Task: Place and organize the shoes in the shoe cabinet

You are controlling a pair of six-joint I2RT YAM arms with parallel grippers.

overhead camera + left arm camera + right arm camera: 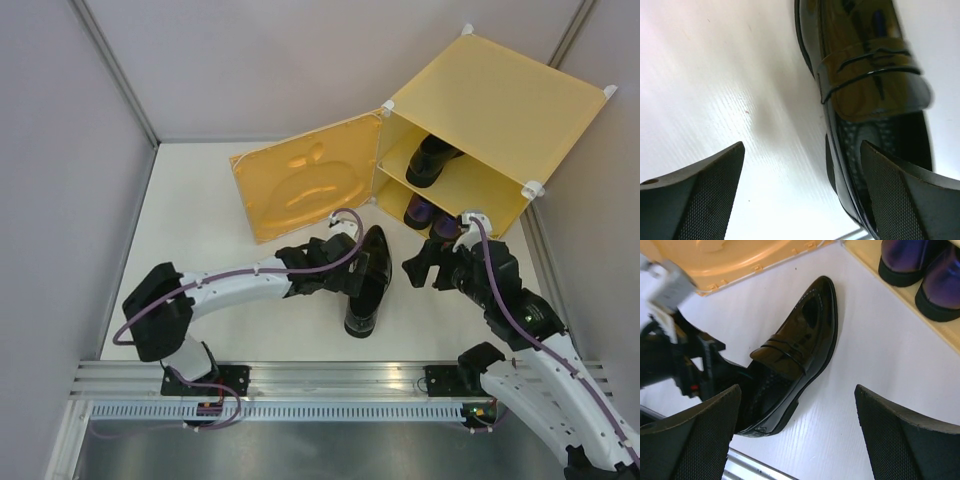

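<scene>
Your left gripper (802,146) stands with jaws spread, pinching nothing; the black shoe (865,75) lies on the table (715,75) close beside one finger. Your right gripper (797,390) is spread too, with the shoe just ahead of it, probably lined up to carry it into the shoe cabinet (500,100).

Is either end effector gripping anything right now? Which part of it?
Nothing is held. The left end effector stands open by the middle of the black shoe; the right end effector is open and empty.
</scene>
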